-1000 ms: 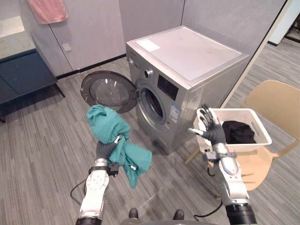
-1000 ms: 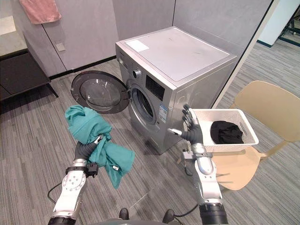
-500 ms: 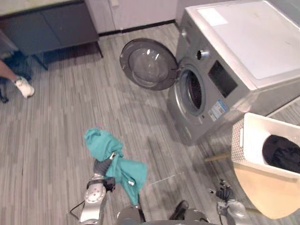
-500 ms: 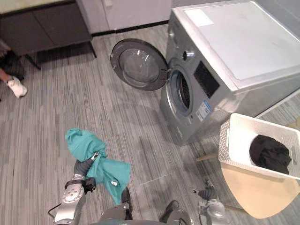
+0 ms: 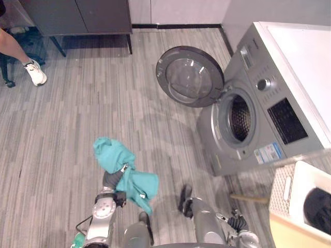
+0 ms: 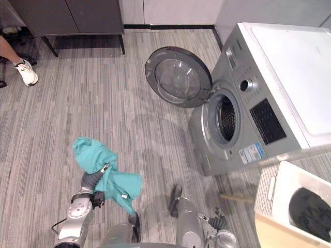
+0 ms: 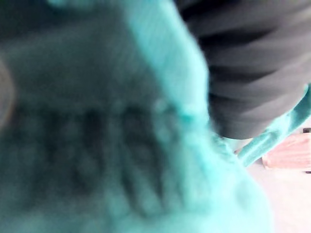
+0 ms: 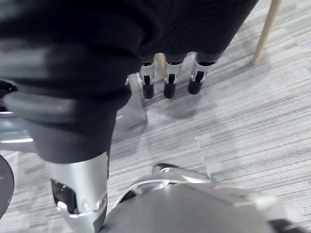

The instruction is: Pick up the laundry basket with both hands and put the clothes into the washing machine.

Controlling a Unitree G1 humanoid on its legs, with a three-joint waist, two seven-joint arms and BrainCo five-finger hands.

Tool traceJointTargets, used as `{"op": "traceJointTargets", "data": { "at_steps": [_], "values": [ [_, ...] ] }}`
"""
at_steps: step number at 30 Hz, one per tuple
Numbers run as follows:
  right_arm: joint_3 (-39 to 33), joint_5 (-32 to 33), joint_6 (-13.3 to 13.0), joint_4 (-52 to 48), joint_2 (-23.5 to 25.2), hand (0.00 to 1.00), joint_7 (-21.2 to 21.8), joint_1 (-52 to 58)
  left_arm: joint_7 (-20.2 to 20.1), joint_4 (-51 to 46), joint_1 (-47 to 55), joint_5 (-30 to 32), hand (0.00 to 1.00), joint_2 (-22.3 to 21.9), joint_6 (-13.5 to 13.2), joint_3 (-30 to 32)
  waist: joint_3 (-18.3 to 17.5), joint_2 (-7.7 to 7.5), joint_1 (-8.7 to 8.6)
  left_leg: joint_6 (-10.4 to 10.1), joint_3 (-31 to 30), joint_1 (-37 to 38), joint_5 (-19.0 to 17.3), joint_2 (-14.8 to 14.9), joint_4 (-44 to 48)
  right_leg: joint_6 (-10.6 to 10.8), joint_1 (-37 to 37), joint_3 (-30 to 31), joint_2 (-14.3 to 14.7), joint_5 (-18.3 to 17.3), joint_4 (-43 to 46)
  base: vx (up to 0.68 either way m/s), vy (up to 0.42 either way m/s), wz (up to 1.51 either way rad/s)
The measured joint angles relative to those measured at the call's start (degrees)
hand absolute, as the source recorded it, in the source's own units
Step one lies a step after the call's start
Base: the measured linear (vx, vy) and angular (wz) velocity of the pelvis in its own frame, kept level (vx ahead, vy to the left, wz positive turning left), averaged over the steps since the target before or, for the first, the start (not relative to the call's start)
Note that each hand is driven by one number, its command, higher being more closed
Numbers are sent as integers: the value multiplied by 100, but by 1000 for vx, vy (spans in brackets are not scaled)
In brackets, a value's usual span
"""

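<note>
Left hand: near left, up off the floor. The teal cloth is wrapped round it. One silver finger curls over the cloth and holds it; the other fingers are hidden.
Teal cloth: bunched up on the far side of the left hand, with a part hanging down on its right.
Right hand: near right, low down. Its fingers hang loose and hold nothing.
Washing machine: on the right, silver. Its round door is swung wide open.
Laundry basket: white, in the near right corner, on a tan chair. No hand touches it.
Black clothes: inside the basket.
Person: a leg and a white shoe at the far left, by a dark cabinet.
</note>
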Motion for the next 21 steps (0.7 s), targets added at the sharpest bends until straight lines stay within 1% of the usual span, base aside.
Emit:
{"op": "traceJointTargets", "data": {
  "at_steps": [1,2,3,4,5,6,7,8,9,10,11,12,13,14,15,16,17,18,19,20,21],
  "values": [
    [44,0,0,-100,-49,0,-7,6,-20,-28,34,-1,100,-100,0,2,41,56,9,139,23,-80,283,103,506,-69,60,-85,85,-89,276,429,-230,-32],
    [153,9,-6,-313,-105,0,-16,22,-43,-126,168,-1,100,-190,-6,32,27,166,72,333,62,-238,874,435,1451,38,328,31,319,-178,53,330,-204,-80],
    [260,53,-11,-505,-68,0,-25,35,-63,-248,254,-1,100,-173,-11,38,-60,201,185,326,52,-519,903,715,2184,-211,657,97,574,-403,-331,330,-204,-103],
    [280,57,-14,-550,-61,0,-30,-18,-72,-277,239,-1,100,-172,-9,10,-101,278,227,306,17,-665,646,821,2328,-259,706,200,673,-430,-371,441,-109,-108],
    [294,69,-35,-699,-56,0,-57,-51,-82,-294,126,-1,100,-159,-4,-64,-112,237,318,253,107,-898,258,792,2245,-268,802,392,699,-455,-505,494,-53,-85],
    [318,71,-30,-767,13,0,-56,-49,-86,-326,26,-1,100,-173,-8,-97,-65,102,330,221,218,-1081,57,730,1934,-252,1033,576,660,-443,-736,590,-60,-67],
    [336,69,-16,-782,56,0,-54,-37,-87,-323,-1,0,100,-182,-7,-97,-38,41,325,223,217,-1115,12,677,1752,-252,1189,652,646,-442,-846,467,-25,-54],
    [371,69,-4,-811,123,0,-105,31,-91,-326,10,-1,100,-195,-7,-97,-33,-43,330,245,133,-1119,-51,560,1320,-251,1481,848,642,-443,-1027,436,64,-68],
    [423,71,-6,-816,126,0,-145,48,-86,-333,24,0,100,-193,-8,-96,-50,-95,361,249,-80,-1130,-69,375,787,-250,1680,1078,642,-443,-1113,415,111,-83],
    [447,70,-7,-825,122,0,-152,38,-83,-344,43,-1,100,-190,-8,-94,-54,-103,381,249,-238,-1143,-69,254,471,-250,1729,1223,640,-444,-1114,374,201,-107],
    [467,69,-19,-896,124,0,-160,33,-83,-348,79,0,100,-192,-8,-94,-66,-88,427,222,-676,-1189,-49,-8,-228,-182,1756,1508,637,-466,-1068,349,279,-133],
    [486,56,-23,-992,101,0,-172,73,-78,-368,142,12,100,-200,-9,-93,-98,-34,503,116,-953,-1123,202,-146,-1014,136,1754,1797,650,-588,-964,347,321,-141],
    [486,52,-24,-1041,76,0,-172,117,-78,-376,208,19,100,-221,-13,-97,-149,49,511,168,-1038,-1072,643,-132,-1376,327,1754,1944,708,-701,-906,335,398,-150],
    [492,48,-15,-946,125,0,-174,95,-75,-334,334,28,100,-217,-4,-70,-228,-30,492,20,-955,-1080,650,-104,-1162,622,1720,2287,711,-983,-784,303,361,-111],
    [495,44,-5,-962,212,0,-165,137,-70,-277,345,32,100,-161,26,-36,-272,-140,480,66,-828,-1057,578,-140,-1069,647,1680,2428,619,-987,-760,323,393,-138],
    [521,36,-7,-966,327,0,-136,212,-69,-305,413,35,100,-99,35,5,-306,-200,498,149,-432,-892,393,-104,-1052,775,1603,2762,555,-898,-746,257,327,-144],
    [609,14,-2,-968,342,0,-137,219,-65,-311,504,34,100,-104,36,75,-370,-303,488,226,-31,-707,266,-47,-992,915,1594,3044,506,-769,-764,165,278,-155],
    [615,-5,-3,-967,344,0,-137,210,-68,-312,529,33,100,-102,37,78,-366,-292,501,249,176,-614,219,5,-947,940,1593,3138,501,-694,-754,75,244,-167],
    [679,-6,1,-954,341,0,-140,174,-69,-362,574,31,100,-98,35,93,-364,-275,521,287,625,-413,149,113,-966,1070,1489,3127,467,-540,-716,4,173,-178],
    [738,-6,-2,-954,352,0,-136,102,-73,-467,621,30,100,-90,28,143,-362,-216,511,302,1003,-233,22,267,-1024,1095,1295,2740,426,-403,-636,-24,141,-176],
    [754,-11,-7,-936,363,0,-135,86,-72,-474,612,30,100,-70,28,163,-367,-188,517,296,1193,-166,-29,329,-1083,1101,1199,2410,378,-381,-591,-48,67,-162]
  ]
}}
